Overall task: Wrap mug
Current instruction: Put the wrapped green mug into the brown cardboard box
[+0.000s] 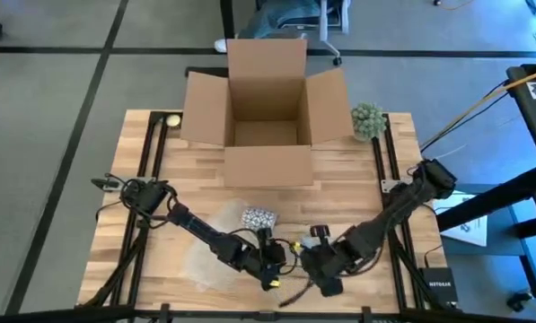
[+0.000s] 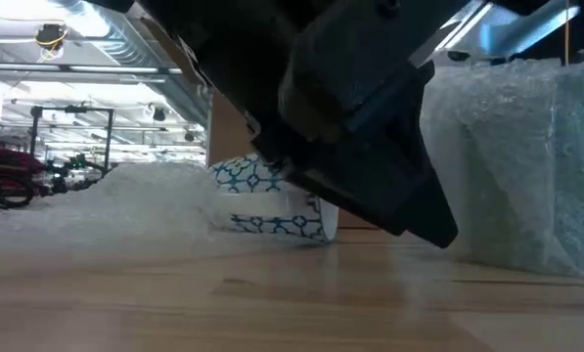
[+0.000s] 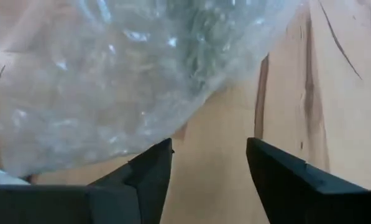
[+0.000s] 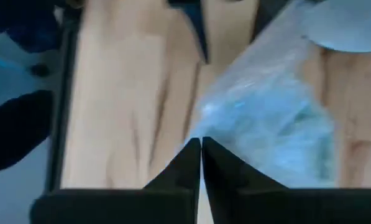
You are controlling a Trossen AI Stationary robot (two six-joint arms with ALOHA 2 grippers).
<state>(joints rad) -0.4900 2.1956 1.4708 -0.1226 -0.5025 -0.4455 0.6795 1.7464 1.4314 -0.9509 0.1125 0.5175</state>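
A white mug [image 1: 259, 217] with a blue pattern lies on a sheet of clear bubble wrap [image 1: 215, 244] near the table's front middle; the low view shows the mug [image 2: 272, 200] between raised wrap on both sides. My left gripper [image 3: 210, 155] stands open just off the wrap's edge [image 3: 173, 118], over bare wood, with nothing between its fingers. My right gripper [image 4: 201, 142] is beside it toward the table's right [image 1: 314, 262], shut on the wrap. My right gripper pinches an edge of the bubble wrap [image 4: 219, 127] between its two fingertips. The wrap spreads away from the fingertips over the table. One layer or several, I cannot tell.
An open cardboard box [image 1: 268, 117] stands at the far middle of the table. A green bushy ball [image 1: 368, 119] sits to its right and a small pale ball [image 1: 171, 119] to its left. Cables [image 1: 294, 292] lie near the front edge.
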